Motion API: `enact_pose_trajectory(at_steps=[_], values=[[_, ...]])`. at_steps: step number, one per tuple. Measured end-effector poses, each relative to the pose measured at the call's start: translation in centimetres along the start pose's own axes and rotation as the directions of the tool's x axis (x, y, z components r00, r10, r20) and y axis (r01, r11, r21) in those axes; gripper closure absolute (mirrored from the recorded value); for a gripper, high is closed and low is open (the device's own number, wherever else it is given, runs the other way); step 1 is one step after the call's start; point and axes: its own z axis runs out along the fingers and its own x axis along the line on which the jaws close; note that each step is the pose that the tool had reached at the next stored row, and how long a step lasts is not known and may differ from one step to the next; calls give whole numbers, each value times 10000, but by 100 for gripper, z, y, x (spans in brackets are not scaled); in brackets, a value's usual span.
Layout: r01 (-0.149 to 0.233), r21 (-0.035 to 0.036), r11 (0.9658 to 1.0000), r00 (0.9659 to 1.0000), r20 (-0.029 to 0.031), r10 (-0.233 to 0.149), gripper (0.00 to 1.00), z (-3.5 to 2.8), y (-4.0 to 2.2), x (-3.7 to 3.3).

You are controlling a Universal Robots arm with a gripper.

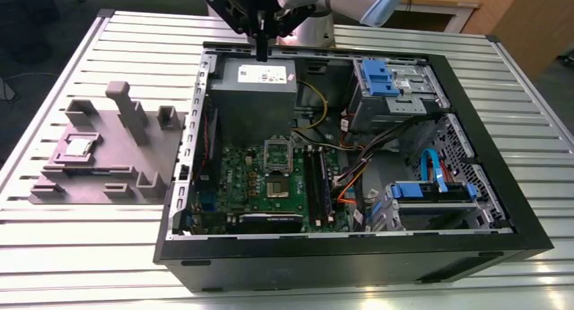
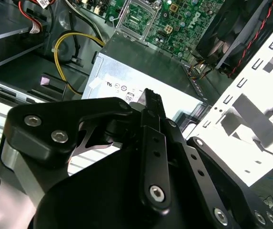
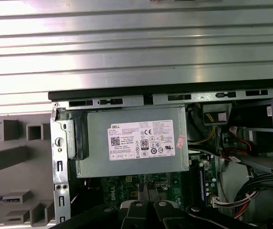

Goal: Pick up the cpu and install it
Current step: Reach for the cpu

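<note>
- Tool (image 1: pixel 262 53) hangs over the grey box (image 1: pixel 254 95) at the far end of the open computer case (image 1: pixel 502 189); fingers pressed together, nothing between them.
- Cpu (image 1: pixel 79 146) lies flat in a grey holder (image 1: pixel 134 159) on the bench (image 1: pixel 72 256), at the exterior view's left, well apart from the tool.
- Judged light, stiff, slick-topped and fragile underneath; grip opposite thin edges, keep level.

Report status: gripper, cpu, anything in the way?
Gripper shut, empty, hovering over the power supply. Cpu untouched on grey fixture, outside the case. Fixture's upright posts stand beside it.
</note>
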Motion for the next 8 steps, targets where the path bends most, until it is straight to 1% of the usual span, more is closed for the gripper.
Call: enact_pose_trajectory(at_steps=[5, 6, 7, 8], values=[[1, 0, 10000, 10000, 0, -1, 90, 0, -1, 10], [1, 0, 10000, 10000, 0, -1, 90, 12, -4, 46], [1, 1, 10000, 10000, 0, -1, 90, 14, -6, 66], [1, 1, 10000, 10000, -1, -1, 90, 14, -6, 67]])
